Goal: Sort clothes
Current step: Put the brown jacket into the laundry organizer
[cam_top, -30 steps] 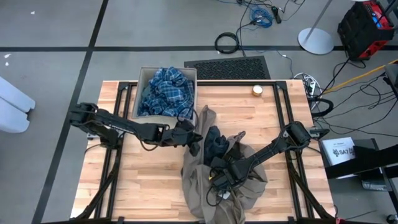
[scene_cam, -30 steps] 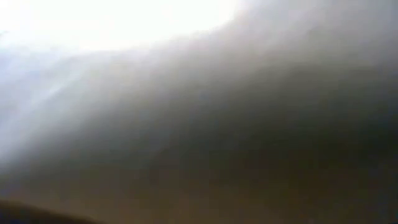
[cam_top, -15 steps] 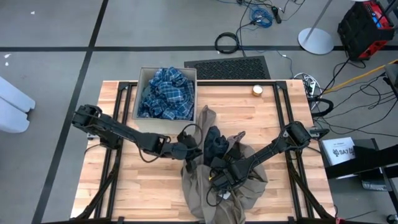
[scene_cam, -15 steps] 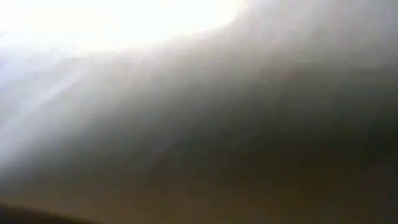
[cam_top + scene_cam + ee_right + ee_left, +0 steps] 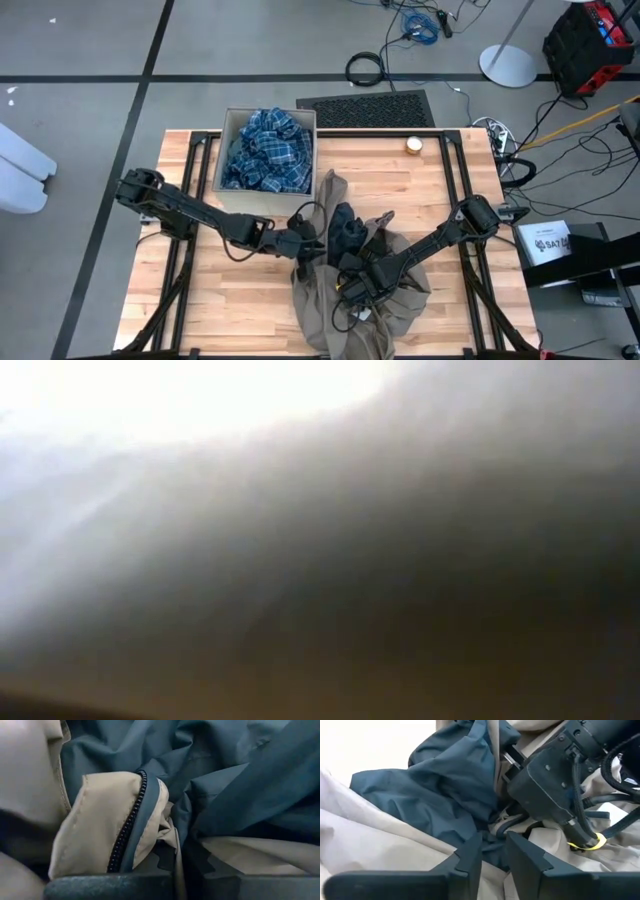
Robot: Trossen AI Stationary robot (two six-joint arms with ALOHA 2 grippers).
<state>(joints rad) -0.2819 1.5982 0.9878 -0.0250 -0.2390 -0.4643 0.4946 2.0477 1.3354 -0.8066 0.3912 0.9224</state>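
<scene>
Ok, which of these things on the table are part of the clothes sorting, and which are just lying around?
Part of the job:
plaid shirt in the cardboard box
taupe jacket
dark teal lining
left gripper
right gripper

Lying about:
small round tin
black mat

Overhead sees whole table (image 5: pixel 250 300); both wrist cameras close on jacket (image 5: pixel 445 795)

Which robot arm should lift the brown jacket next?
Probably the right. The right gripper is shut on the taupe-brown zippered fabric jacket in the middle of the pile. The left gripper only sits at the jacket's edge, fingers slightly apart, holding nothing visible.
</scene>
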